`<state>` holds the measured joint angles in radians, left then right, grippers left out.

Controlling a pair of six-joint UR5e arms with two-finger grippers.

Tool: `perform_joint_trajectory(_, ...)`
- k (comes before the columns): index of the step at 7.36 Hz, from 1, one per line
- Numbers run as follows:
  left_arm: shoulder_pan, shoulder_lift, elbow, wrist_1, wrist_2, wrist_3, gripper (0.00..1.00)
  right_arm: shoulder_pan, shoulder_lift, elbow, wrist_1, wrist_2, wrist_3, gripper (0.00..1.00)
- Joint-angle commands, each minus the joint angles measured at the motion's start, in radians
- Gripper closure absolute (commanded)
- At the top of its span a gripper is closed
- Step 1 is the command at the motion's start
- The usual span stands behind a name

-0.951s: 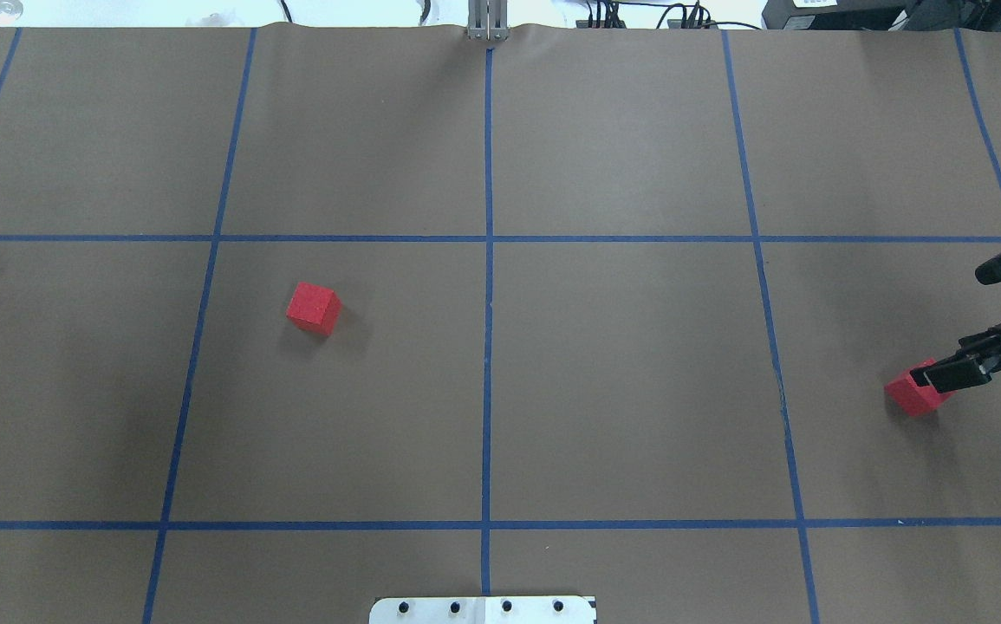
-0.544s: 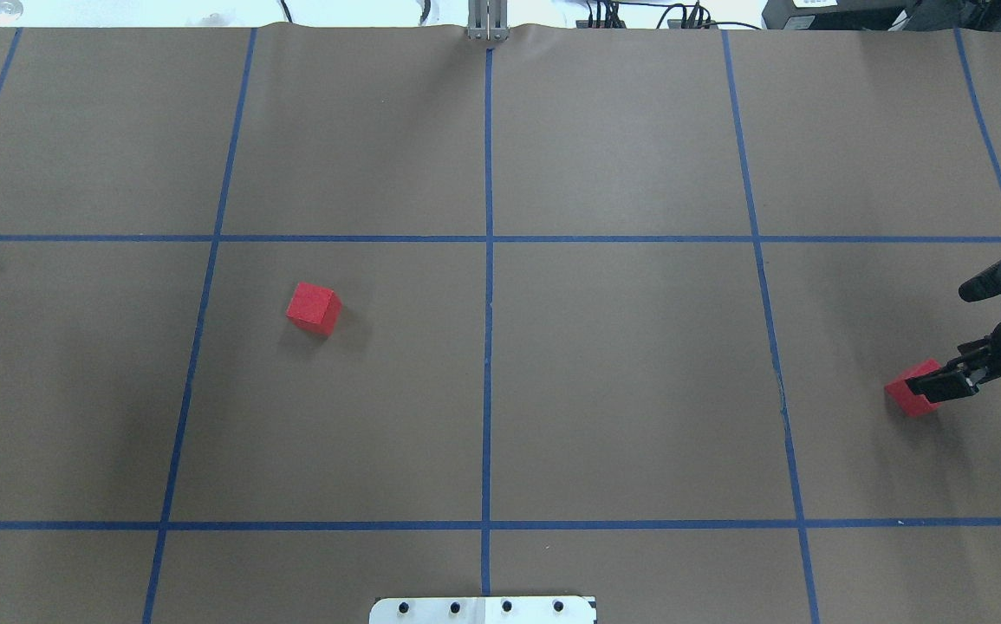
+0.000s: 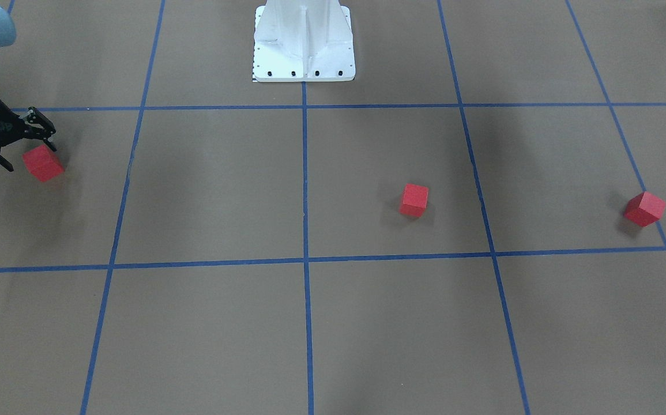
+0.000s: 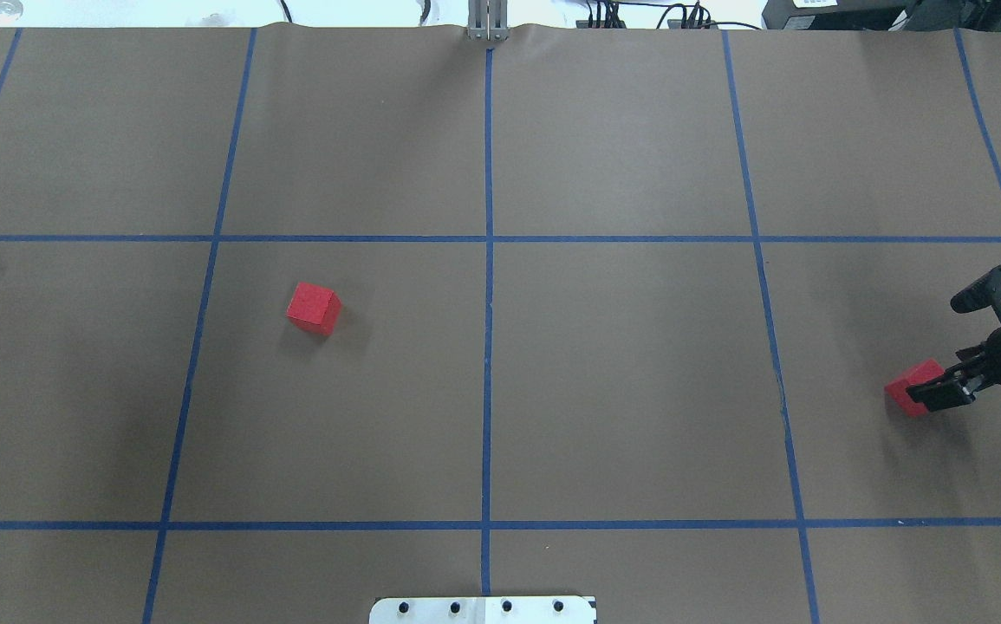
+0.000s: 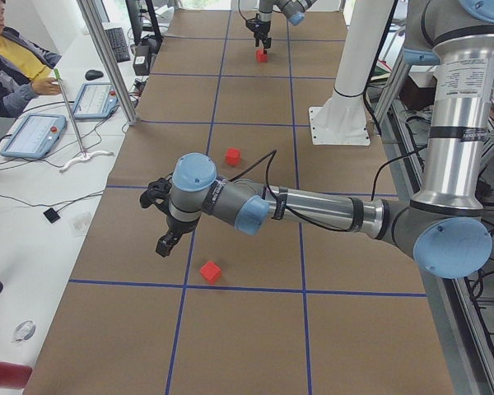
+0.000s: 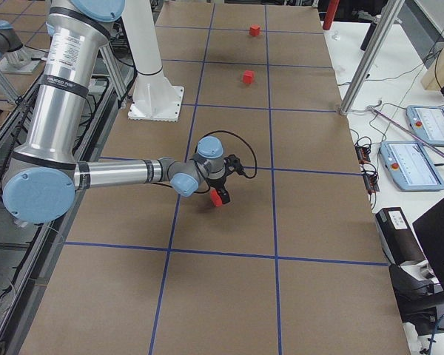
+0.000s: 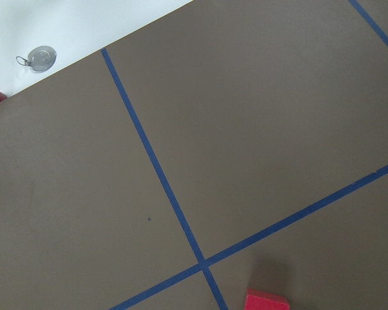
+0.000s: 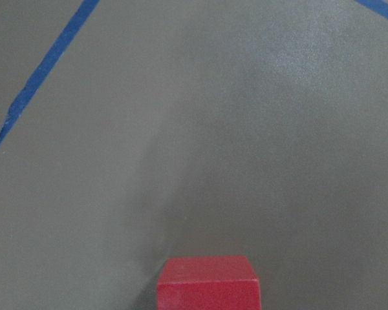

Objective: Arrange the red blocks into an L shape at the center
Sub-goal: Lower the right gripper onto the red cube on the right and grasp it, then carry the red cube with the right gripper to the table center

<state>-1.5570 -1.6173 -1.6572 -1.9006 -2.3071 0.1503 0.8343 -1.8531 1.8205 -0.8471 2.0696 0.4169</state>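
Right gripper (image 3: 26, 151), at the left edge of the front-facing view, hangs tilted with its jaws apart over the targeted red cube (image 3: 43, 163). That cube sits on the brown paper (image 3: 206, 190), well apart from the center (image 3: 333, 184). The second red cube (image 3: 414, 200) lies right of the middle grid line (image 3: 304, 323), and the third red cube (image 3: 644, 208) lies near the right edge.

Overhead, at the frame's right edge, one finger overlaps the targeted red cube's right side, so the straddle looks off-centre. Closing from here could, I judge, nudge or spin the cube, or pinch only a corner that slips during the carry.

In the right-end view, the right arm (image 6: 126, 172) reaches low and nearly level, its wrist bent down above the cube. The right wrist view shows the cube at bottom centre, with no fingers visible.

In the left-end view, the left gripper (image 5: 160, 224) hovers near the third red cube. Its jaws are apart.
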Motion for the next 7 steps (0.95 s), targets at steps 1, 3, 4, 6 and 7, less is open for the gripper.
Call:
perform_joint_trajectory(1, 0.0, 0.0, 0.001, -0.002, 0.0, 0.0, 0.0, -0.004, 0.003, -0.01, 0.0, 0.004, -0.003, 0.23)
perform_joint_trajectory(3, 0.0, 0.01, -0.001, -0.008, 0.0, 0.002, 0.0, -0.004, 0.008, -0.01, 0.0, 0.014, -0.003, 0.65)
perform_joint_trajectory(4, 0.0, 0.014, 0.001, -0.021, 0.0, 0.0, 0.0, -0.004, 0.009, -0.009, 0.0, 0.02, -0.003, 0.96)
perform_joint_trajectory(6, 0.0, 0.02, -0.003, -0.023, 0.0, 0.002, 0.0, -0.003, 0.085, 0.006, -0.015, 0.038, 0.016, 1.0)
perform_joint_trajectory(7, 0.0, 0.02, -0.004, -0.023, 0.0, 0.0, 0.0, -0.003, 0.163, 0.011, -0.07, 0.041, 0.084, 1.0)
